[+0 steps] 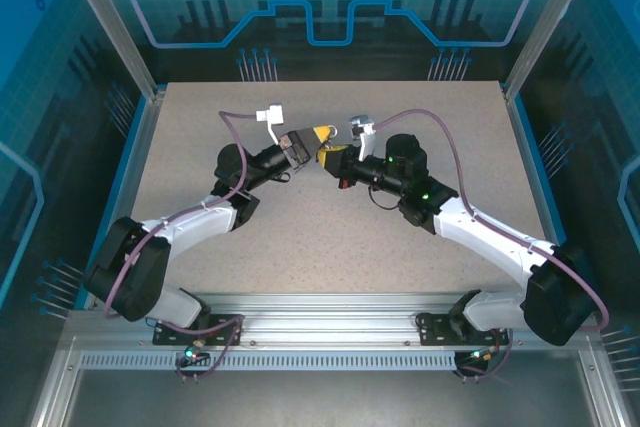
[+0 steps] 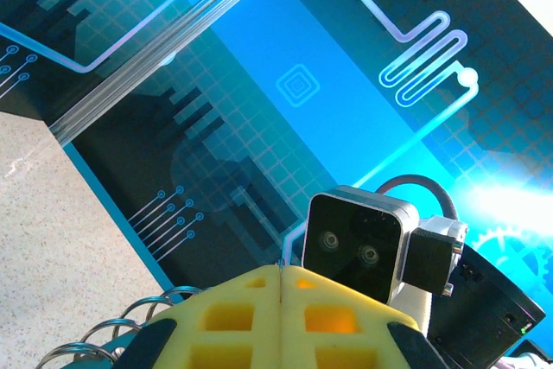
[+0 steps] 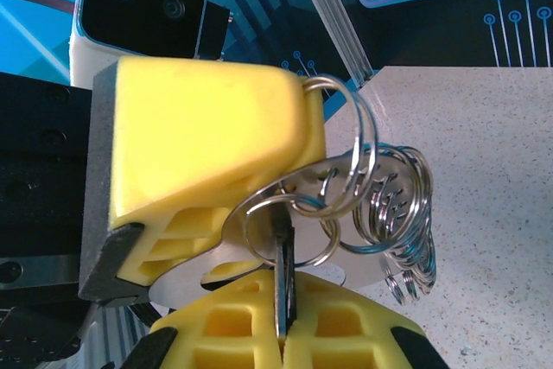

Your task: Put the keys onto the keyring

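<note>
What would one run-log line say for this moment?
left gripper shut on keyring | right gripper shut on key | key at keyring | threaded: cannot tell

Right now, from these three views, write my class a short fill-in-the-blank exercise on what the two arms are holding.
1. The left fingers and the right fingers are both ____ in colour.
2. The left fingers are shut on the keyring, whose dangling rings look ____.
3. The thin dark key, seen edge-on, is pinched by the ____ fingers.

Missing words: yellow; silvery; right.
</note>
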